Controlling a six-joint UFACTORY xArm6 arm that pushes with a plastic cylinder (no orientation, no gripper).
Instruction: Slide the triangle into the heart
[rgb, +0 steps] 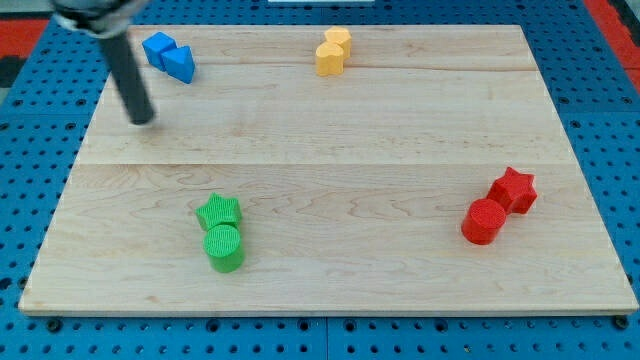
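Green cylinder (225, 248) foremost; my tip (143, 120) touches nothing.

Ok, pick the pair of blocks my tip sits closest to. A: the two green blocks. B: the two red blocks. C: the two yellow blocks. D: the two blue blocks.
D: my tip moves over the board just below and to the view's left of the blue triangle and blue cube, with every other pair much farther off.

Light: bright, even, seemingly from above.
Shadows: short and soft under the green blocks (221, 234) and red blocks (500, 205).
Glare: faint sheen on the board (380, 130); grain stays readable.
Focus: blocks sharp; rod (128, 75) slightly blurred, its top smeared.
Edges: board's sides slant inward toward the view's top.
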